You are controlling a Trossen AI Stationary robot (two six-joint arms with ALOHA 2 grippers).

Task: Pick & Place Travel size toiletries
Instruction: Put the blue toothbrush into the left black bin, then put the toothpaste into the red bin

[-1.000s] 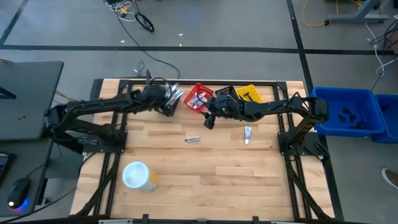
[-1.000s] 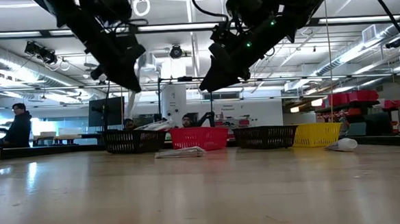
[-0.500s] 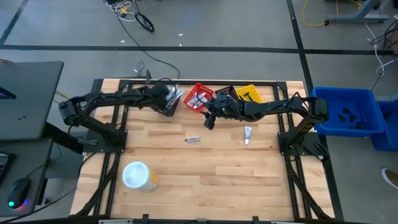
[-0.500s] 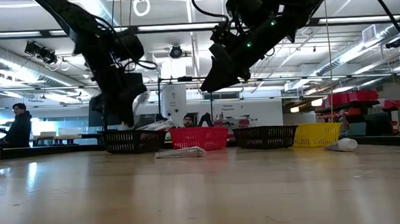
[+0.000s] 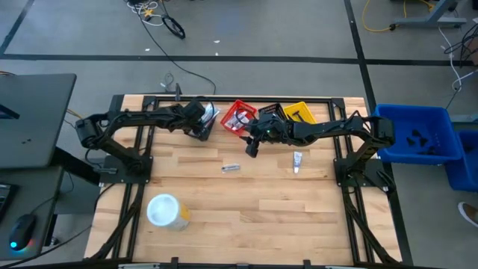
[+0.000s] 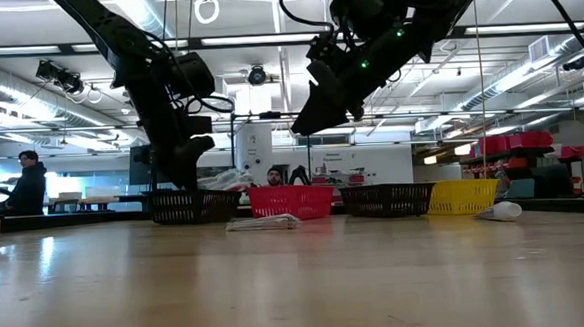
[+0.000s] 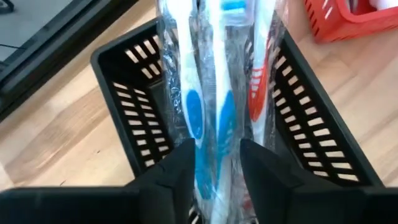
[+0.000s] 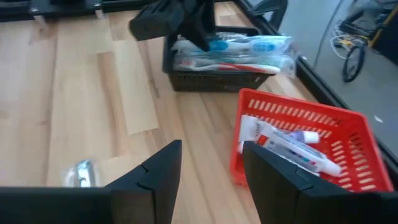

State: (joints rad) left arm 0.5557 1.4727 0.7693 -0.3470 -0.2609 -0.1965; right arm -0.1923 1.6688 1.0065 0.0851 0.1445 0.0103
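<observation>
Left pincer (image 7: 214, 177) released over black basket (image 7: 311, 118), wrapped toothbrushes (image 7: 211, 93) dropped in (sorting); right pincer (image 8: 208, 177) released, empty nr red basket (image 8: 292, 118).

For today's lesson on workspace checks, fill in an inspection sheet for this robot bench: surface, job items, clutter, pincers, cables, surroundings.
Surface: pale wooden plank table, bare in the middle.
Job items: clear-wrapped toothbrushes lying in the black slotted plastic basket; tubes in the red plastic basket; silvery sachet and small white tube loose on the table.
Clutter: large round white-lidded yellowish tub.
Pincers: left pincer open astride the toothbrushes; right pincer open, empty, above the table.
Cables: loose leads on the floor.
Surroundings: blue plastic bin; a person far behind.
</observation>
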